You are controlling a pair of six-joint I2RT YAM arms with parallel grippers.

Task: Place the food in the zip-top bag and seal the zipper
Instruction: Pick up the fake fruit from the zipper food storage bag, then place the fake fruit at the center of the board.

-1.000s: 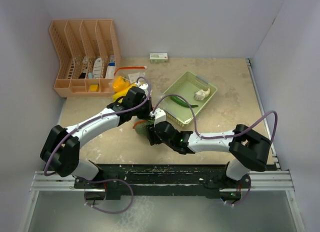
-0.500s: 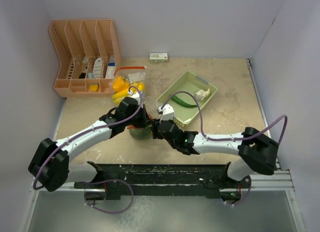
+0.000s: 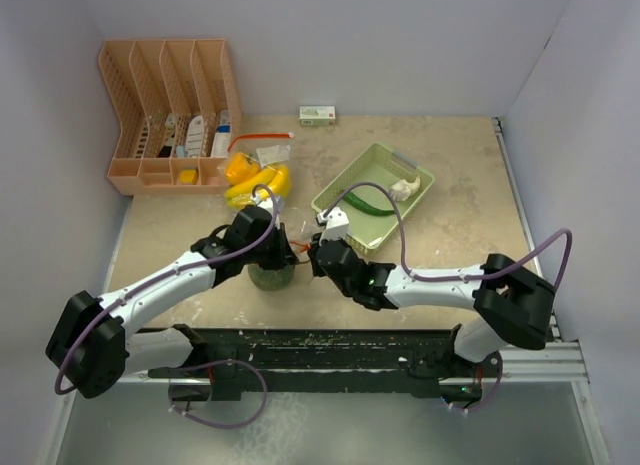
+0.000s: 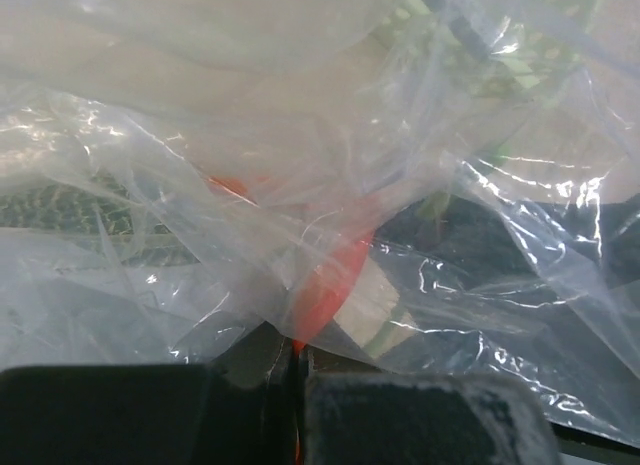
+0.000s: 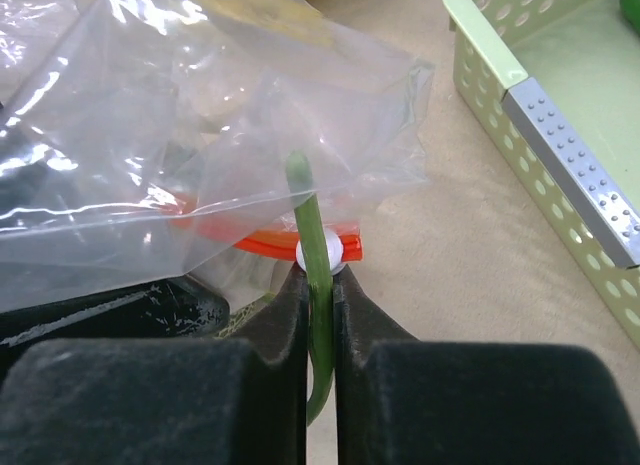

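Two grips: both jaws pressed together.
Left gripper (image 4: 297, 383): pinches bag (image 4: 200, 235) rim; should anchor it.
Right gripper (image 5: 320, 283): pinches green tab (image 5: 303, 200); pull level along zipper (image 5: 270, 243).

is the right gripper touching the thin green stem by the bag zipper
Touching. The right wrist view shows the right gripper closed on the thin green stem, both fingers pressed against its sides, beside the bag.

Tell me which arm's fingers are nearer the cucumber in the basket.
Right. The right fingers sit by the bag beside the basket holding the cucumber; the left fingers are farther off, across the bag.
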